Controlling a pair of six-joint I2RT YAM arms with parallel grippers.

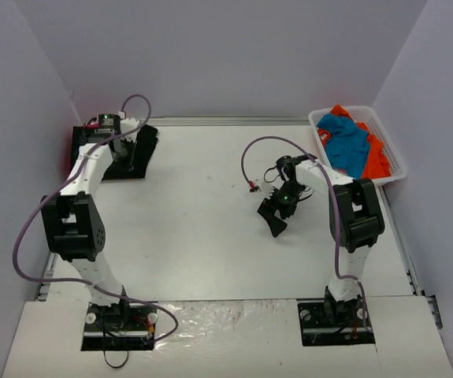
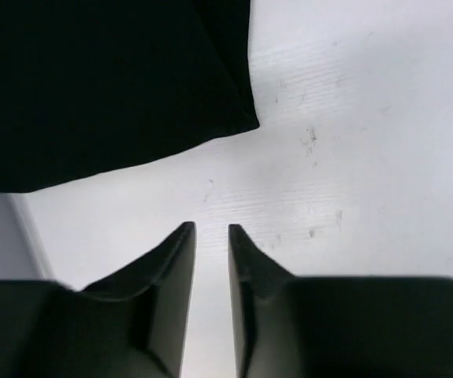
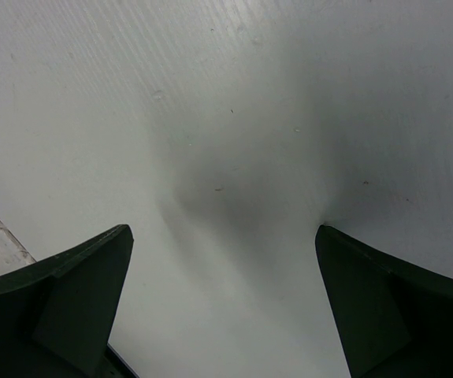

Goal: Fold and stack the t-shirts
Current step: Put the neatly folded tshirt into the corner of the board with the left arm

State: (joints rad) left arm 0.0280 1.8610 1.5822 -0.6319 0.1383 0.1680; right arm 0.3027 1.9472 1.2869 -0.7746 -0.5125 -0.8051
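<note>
Jaws come first, working outward from the near edge: the right jaws hang over the bare middle of the counter [image 1: 202, 228], spread wide apart with nothing between them. No shirt is close to them.

Farther back, at the far-left corner, the left jaws hover low just beside the black t-shirt [image 2: 92, 79]. They are nearly together, with only a thin slit between the tips, and they grip nothing. The shirt lies flat in a squarish patch and looks already folded. In the left wrist view its clean corner points toward the jaws but sits apart from them, ahead and slightly to their right.

At the far-right edge a white basket [image 1: 397, 164] holds a blue t-shirt [image 1: 348, 146] and an orange t-shirt [image 1: 377, 156] bundled loosely together, close beside the right arm. I see no red one.

All of this is light, limp cloth. It should sag and drag rather than keep its shape, so a pinch at a hem, a shoulder seam or a raised fold looks safest. From the basket I would take the topmost blue ridge with the right jaws, since a deeper bite could snag the orange shirt along with it. For the black one, the corner edge is the likely hold.
</note>
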